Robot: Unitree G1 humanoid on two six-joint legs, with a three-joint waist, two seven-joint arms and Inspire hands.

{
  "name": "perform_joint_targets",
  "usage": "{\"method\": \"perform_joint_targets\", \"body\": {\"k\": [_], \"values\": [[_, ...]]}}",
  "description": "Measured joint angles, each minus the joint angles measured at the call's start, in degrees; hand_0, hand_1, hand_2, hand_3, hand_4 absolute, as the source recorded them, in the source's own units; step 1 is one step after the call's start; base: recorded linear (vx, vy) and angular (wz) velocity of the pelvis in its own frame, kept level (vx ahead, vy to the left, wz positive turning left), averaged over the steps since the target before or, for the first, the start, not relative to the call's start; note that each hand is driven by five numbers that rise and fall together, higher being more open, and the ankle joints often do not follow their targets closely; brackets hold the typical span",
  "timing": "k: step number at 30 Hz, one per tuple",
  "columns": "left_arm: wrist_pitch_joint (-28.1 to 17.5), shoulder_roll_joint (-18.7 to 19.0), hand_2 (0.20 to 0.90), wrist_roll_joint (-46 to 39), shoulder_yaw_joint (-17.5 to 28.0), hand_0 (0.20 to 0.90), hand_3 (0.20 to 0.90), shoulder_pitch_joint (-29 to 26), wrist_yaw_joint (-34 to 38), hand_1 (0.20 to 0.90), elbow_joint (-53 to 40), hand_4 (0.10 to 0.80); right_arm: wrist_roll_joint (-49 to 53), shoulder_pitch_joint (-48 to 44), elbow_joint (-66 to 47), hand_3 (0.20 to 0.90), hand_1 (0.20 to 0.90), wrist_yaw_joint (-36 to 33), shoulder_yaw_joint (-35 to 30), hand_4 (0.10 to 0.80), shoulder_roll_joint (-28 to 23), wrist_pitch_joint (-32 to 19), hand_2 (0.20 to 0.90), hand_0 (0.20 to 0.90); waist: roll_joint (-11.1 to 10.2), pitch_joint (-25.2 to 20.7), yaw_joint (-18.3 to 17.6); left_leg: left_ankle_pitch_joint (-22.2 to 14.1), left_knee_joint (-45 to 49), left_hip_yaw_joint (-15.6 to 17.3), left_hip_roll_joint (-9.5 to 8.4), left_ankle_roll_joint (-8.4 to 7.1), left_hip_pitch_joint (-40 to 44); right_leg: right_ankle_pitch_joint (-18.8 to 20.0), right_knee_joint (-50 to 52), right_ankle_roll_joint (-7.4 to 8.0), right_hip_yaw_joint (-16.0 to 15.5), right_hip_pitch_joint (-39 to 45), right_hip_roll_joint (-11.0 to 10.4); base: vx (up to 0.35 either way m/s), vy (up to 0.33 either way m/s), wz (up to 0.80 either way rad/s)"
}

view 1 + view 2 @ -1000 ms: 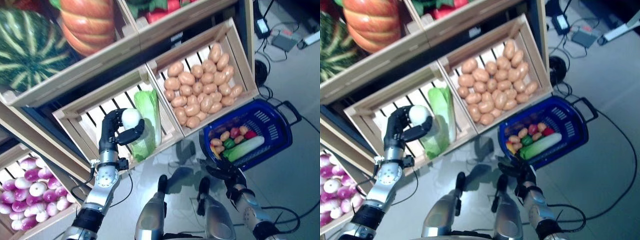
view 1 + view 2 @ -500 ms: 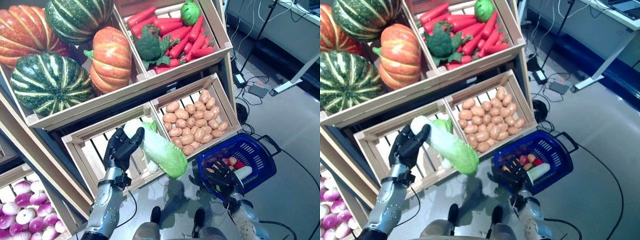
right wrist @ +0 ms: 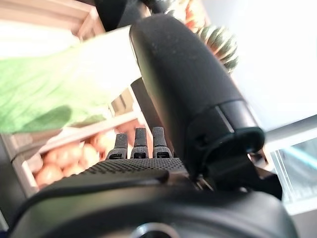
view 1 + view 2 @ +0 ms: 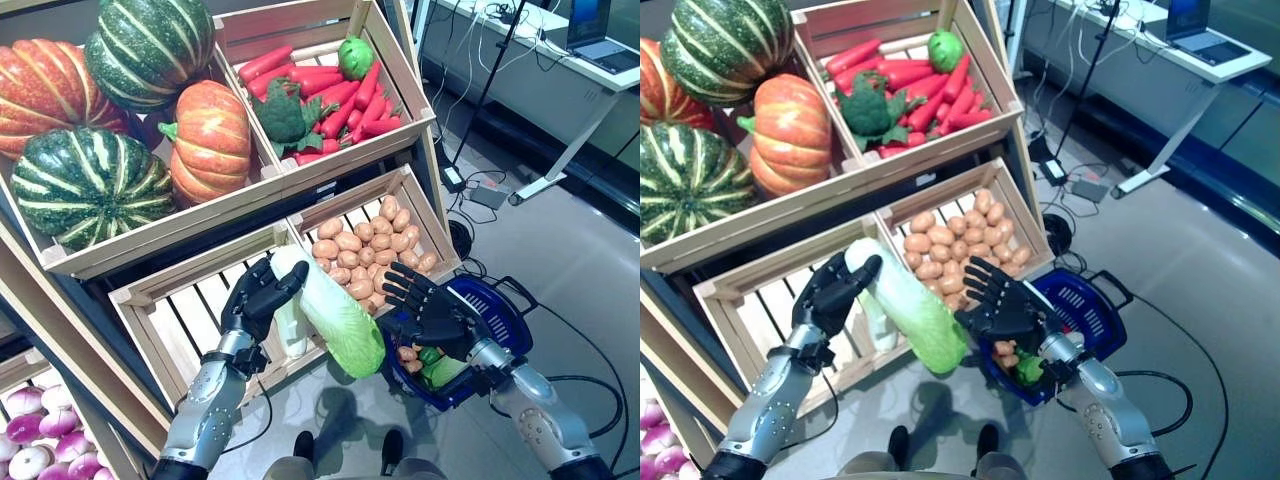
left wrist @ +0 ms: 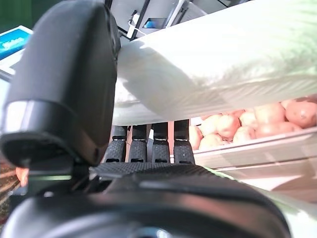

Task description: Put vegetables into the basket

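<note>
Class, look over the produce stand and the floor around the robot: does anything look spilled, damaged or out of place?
Nothing stands out. The crates are tidy; the left hand holds the cabbage in the air above the lower crates.

The two eye views look steeply down from the robot's head onto tiered pale wooden crates [image 4: 330, 180] and the grey floor [image 4: 1200, 260] to the right; set slightly apart, they share almost the whole scene, including the crate of brown potatoes [image 4: 365, 250] and the dark blue plastic basket [image 4: 1080, 300]. The left wrist view looks along the dark left hand [image 5: 64, 89] from very close, facing the potatoes past a long pale green and white cabbage [image 5: 213, 64]. The right wrist view sits equally near the dark right hand [image 3: 188, 94], facing the same cabbage and potatoes.
</note>
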Motion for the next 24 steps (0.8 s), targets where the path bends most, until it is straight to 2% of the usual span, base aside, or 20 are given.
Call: {"method": "perform_joint_targets", "body": {"k": [5, 9, 16, 18, 24], "values": [[0.14, 0.91, 0.3, 2.84, -0.01, 0.3, 0.3, 0.0, -0.21, 0.3, 0.0, 0.4, 1.5, -1.25, -2.32, 0.9, 0.9, 0.31, 0.26, 0.8, 0.0, 1.49, 0.9, 0.9, -0.14, -0.23, 0.25, -0.01, 0.0, 0.0, -0.12, 0.04, 0.0, 0.05, -0.01, 0.06, 0.0, -0.01, -0.14, 0.0, 0.0, 0.0], [0.26, 1.06, 0.3, 4.23, -0.08, 0.3, 0.3, -0.07, -0.59, 0.3, -0.02, 0.4, 1.47, -3.15, -3.16, 0.9, 0.9, 1.38, 2.3, 0.8, -0.6, 4.92, 0.9, 0.9, -0.09, -0.72, 0.21, -0.04, 0.0, 0.06, -0.11, 0.06, -0.05, 0.05, -0.01, 0.06, 0.01, -0.1, -0.14, 0.0, 0.0, 0.0], [0.38, 1.64, 0.3, 4.27, -0.43, 0.3, 0.3, -0.09, -1.11, 0.3, -0.52, 0.4, 1.35, -3.41, -4.45, 0.9, 0.9, 2.91, 6.45, 0.8, -2.11, 9.01, 0.9, 0.9, 0.0, -1.58, 0.32, -0.06, 0.0, 0.08, -0.12, 0.09, -0.18, 0.05, -0.02, 0.07, 0.01, -0.25, -0.15, 0.0, 0.0, 0.0], [0.38, 2.92, 0.3, 4.27, -1.31, 0.3, 0.3, -0.09, -1.29, 0.3, -0.52, 0.4, 1.34, -3.51, -4.57, 0.9, 0.9, 2.91, 6.53, 0.8, -2.81, 10.03, 0.9, 0.9, 0.0, -1.63, 0.34, -0.06, -0.01, 0.1, -0.12, 0.09, -0.23, 0.05, -0.01, 0.07, 0.05, -0.33, -0.15, 0.0, 0.0, 0.0], [0.42, 3.36, 0.3, 4.28, -2.16, 0.3, 0.3, -0.08, -1.69, 0.3, -0.51, 0.4, 1.31, -4.13, -4.81, 0.9, 0.9, 2.92, 6.76, 0.8, -3.84, 12.5, 0.9, 0.9, 0.0, -2.71, 0.25, -0.06, -0.01, 0.33, -0.12, 0.1, -0.62, 0.09, -0.01, 0.09, 0.31, -0.86, -0.13, 0.0, 0.0, 0.0]]}}
